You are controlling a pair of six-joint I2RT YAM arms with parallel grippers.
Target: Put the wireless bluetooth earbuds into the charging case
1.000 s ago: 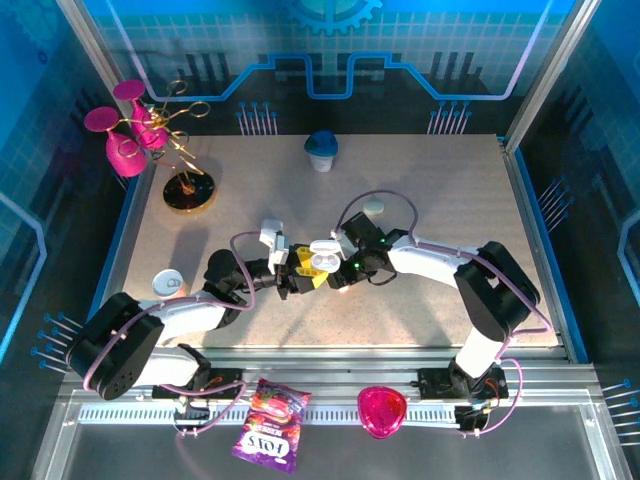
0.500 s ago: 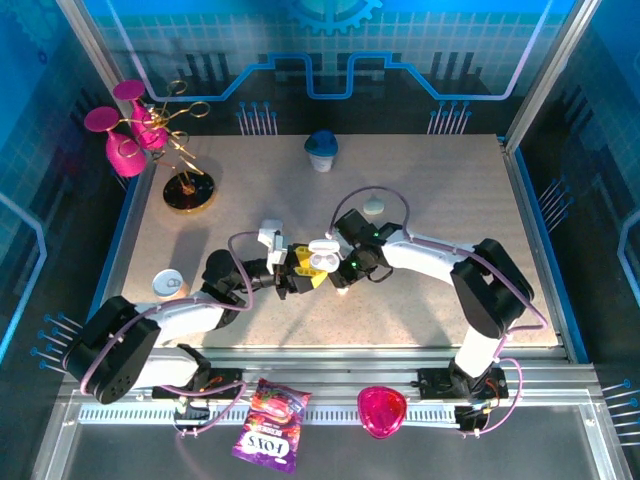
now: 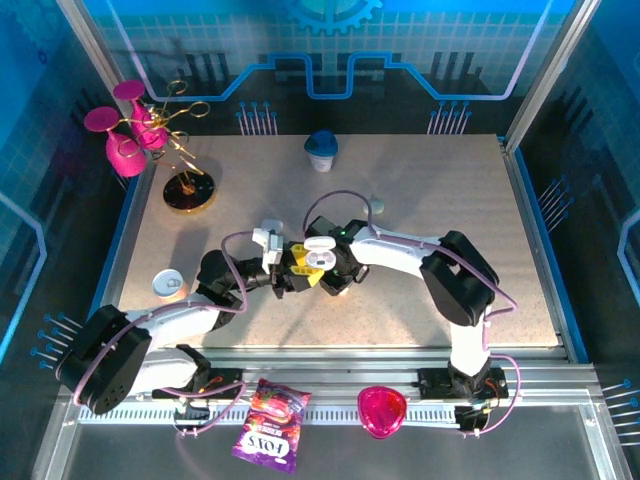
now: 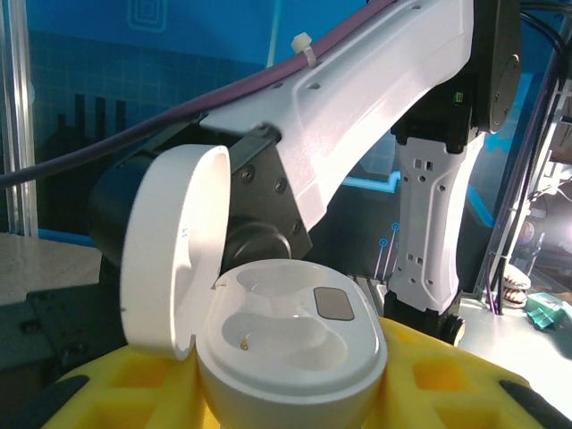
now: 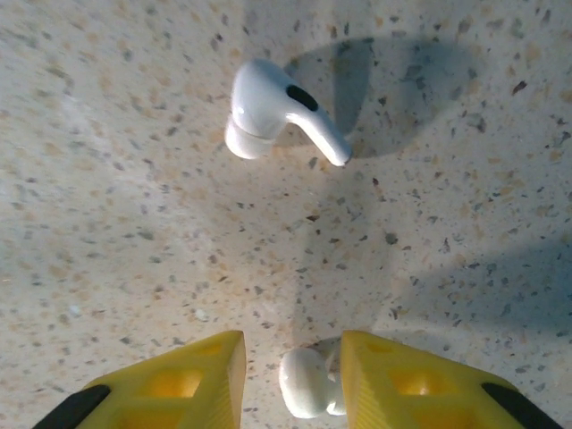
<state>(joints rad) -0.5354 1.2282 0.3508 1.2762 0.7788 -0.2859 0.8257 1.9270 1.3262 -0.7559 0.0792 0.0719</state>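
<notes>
The table (image 3: pixel 430 190) is beige, flecked with dark and rust specks. The case (image 4: pixel 295 357) is plain white, with a small grey square inside. Both earbuds are white, and the far earbud (image 5: pixel 277 116) bears a black oval. The near earbud (image 5: pixel 308 384) is unmarked. The right fingers (image 5: pixel 192 375) are yellow with black farther back, as are the left fingers (image 4: pixel 438 384). The arm (image 4: pixel 375 98) is white with black joints, and its cable (image 4: pixel 179 116) is purple. The glasses (image 3: pixel 120 140) are magenta on a gold stand (image 3: pixel 188 195). The cup (image 3: pixel 321 155) is white under a blue lid. The bowl (image 3: pixel 381 410) is hot pink. The packet (image 3: pixel 270 425) is purple with red and white print. The wall (image 3: pixel 400 40) is blue, with a pale grid and bright circuit lines.
</notes>
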